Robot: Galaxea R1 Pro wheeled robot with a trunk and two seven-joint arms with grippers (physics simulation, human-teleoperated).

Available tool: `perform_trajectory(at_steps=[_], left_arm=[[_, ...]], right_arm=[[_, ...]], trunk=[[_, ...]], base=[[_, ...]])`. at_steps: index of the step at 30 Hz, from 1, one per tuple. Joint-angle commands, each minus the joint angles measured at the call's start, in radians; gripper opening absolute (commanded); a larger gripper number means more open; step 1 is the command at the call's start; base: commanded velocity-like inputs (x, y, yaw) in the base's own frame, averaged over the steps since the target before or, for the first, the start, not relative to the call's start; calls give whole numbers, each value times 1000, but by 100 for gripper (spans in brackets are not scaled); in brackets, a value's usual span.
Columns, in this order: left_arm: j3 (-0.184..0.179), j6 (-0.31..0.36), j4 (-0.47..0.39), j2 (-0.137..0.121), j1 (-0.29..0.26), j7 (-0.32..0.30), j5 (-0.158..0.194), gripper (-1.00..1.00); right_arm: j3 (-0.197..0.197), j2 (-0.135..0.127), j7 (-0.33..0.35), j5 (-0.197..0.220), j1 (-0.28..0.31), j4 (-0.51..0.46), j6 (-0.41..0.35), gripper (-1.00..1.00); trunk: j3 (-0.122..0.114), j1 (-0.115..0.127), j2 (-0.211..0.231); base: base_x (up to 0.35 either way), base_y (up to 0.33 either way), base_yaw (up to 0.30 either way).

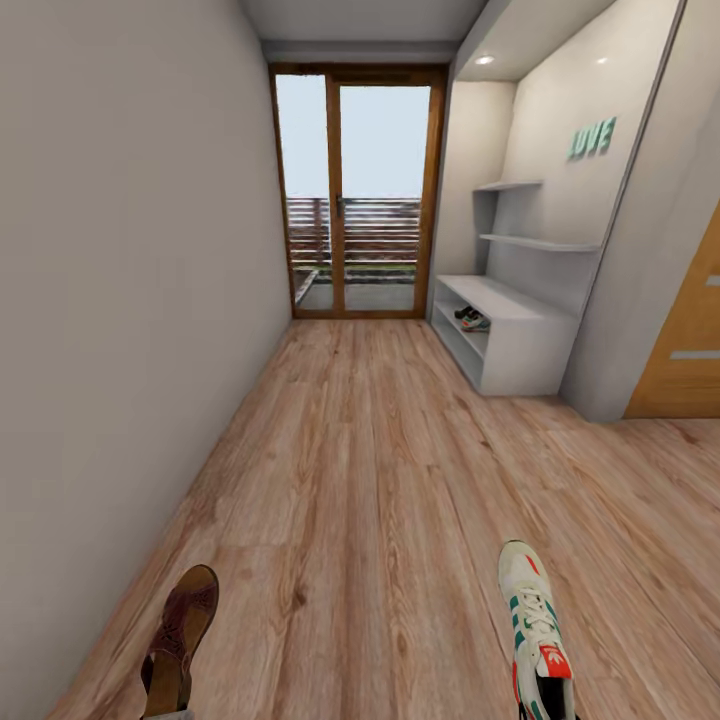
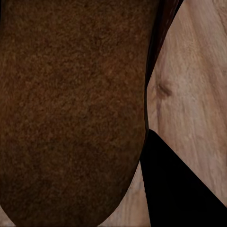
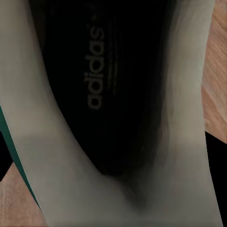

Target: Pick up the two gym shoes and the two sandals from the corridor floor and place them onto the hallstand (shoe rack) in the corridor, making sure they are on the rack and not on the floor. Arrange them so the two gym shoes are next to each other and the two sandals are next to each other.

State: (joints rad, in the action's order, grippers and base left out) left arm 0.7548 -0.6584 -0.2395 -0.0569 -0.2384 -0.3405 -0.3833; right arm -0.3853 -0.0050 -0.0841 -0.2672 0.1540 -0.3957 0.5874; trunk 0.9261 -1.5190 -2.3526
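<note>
You saw little of your own body there: a left finger (image 2: 182, 191), a flat matte-black wedge, sharp-edged and unmarked, and a black sliver of right finger (image 3: 4, 161).

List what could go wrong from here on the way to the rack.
1. The sandal and gym shoe stick out ahead at the view's bottom; either could probably slip and drop onto the floor.
2. Two shoes already lie in the hallstand; pairing needs room beside them.

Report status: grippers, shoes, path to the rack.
Sandal low at left, gym shoe low at right; grippers closed on both. Two other shoes already in hallstand. Corridor floor ahead shows no obstacle.
</note>
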Motion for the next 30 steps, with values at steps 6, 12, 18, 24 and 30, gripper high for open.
perform_trajectory(at_steps=[6,12,18,24,30], left_arm=[[9,-3,0,0,-1,-6,-6,-100],[9,-3,0,0,-1,-6,-6,-100],[9,-3,0,0,-1,-6,-6,-100],[9,-3,0,0,-1,-6,-6,-100],[9,-3,0,0,-1,-6,-6,-100]], right_arm=[[-4,0,-5,-10,1,1,3,-100],[-4,0,-5,-10,1,1,3,-100],[-4,0,-5,-10,1,1,3,-100],[-4,0,-5,-10,1,0,3,-100],[-4,0,-5,-10,1,1,3,-100]], trunk=[[1,0,0],[1,0,0],[1,0,0],[1,0,0],[1,0,0]], base=[[338,0,0],[337,0,0],[337,0,0],[337,0,0],[337,0,0]])
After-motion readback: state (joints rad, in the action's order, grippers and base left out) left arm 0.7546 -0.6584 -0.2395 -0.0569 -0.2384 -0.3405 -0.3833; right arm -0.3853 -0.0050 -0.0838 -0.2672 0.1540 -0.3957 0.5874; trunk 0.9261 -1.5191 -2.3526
